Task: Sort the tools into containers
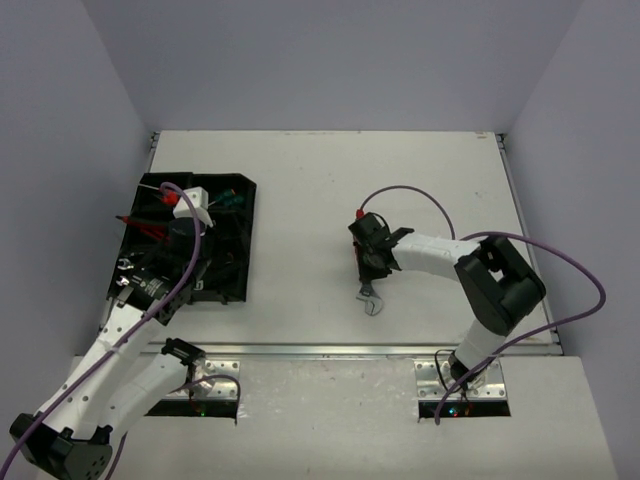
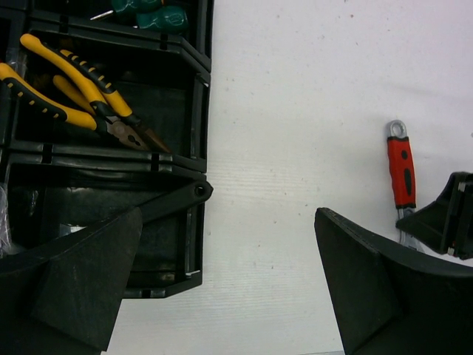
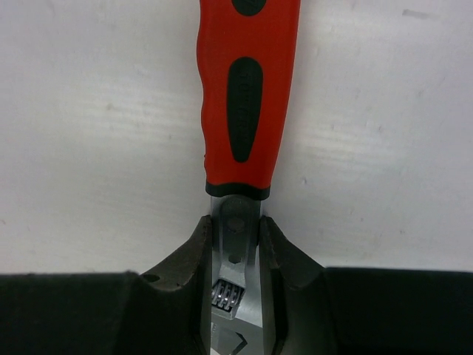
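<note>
While the left claw [image 2: 228, 222] hangs spread as wide as it goes, with nothing between its fingers, the right claw [image 3: 235, 255] is closed on the adjustable wrench [image 3: 247, 96]. The right claw's two dark fingers [image 3: 188, 259] press against either side of the bare metal shank just below the red handle, and the knurled adjusting wheel shows between them. The wrench is right of the middle of the worktop [image 1: 300, 180], well apart from the black tray [image 1: 246, 250], which sits at the left side. The red handle points to the far side and the silver head to the near side, poking out from under the claw in the overhead view. Whether the wrench rests on the worktop or is lifted clear of it cannot be told.

In its own wrist view the left claw is at the near right part of the tray. Its left finger [image 2: 81, 274] covers part of a near compartment, and its right finger [image 2: 392, 288] stands over bare worktop to the right of the tray's wall.

Inside the tray, yellow-handled pliers [image 2: 77, 85] lie in a middle compartment with their dark noses pointing right and near. Green-handled screwdrivers [image 2: 159, 15] lie in the compartment just beyond, on the far side. The overhead view also shows a red-handled tool [image 1: 135, 222] at the tray's left edge and, nearer, a silver tool [image 1: 125, 266] too small to name, both partly hidden by the left arm
</note>
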{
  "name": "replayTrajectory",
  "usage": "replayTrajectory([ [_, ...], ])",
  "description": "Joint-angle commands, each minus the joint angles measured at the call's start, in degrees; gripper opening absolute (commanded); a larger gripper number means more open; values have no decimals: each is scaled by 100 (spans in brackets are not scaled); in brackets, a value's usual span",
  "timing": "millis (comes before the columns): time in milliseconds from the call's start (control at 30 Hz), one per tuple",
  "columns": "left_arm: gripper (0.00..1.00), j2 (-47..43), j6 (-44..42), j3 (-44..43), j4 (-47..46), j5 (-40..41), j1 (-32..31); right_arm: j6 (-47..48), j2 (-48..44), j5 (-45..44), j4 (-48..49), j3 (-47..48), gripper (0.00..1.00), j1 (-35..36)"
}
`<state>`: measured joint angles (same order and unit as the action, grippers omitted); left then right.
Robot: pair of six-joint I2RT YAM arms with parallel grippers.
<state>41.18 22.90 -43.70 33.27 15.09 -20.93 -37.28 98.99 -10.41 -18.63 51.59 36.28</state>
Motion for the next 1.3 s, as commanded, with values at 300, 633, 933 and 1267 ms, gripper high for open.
replayTrajectory([
  [300, 100, -54, -110, -24, -321, -228, 10, 584, -971, -61, 292, -568, 0, 257],
  [633, 100, 154, 360, 53, -559, -691, 10, 719, -1340, -187, 39, -351, 0, 445],
  [933, 100, 384, 2729, 1859, -4592, -2993, -127, 871, -2140, 329, 306, -203, 0, 862],
  [1267, 100, 2007, 3589, 1706, -6781, -2494, -1242, 939, -2818, 882, 831, -141, 0, 1282],
])
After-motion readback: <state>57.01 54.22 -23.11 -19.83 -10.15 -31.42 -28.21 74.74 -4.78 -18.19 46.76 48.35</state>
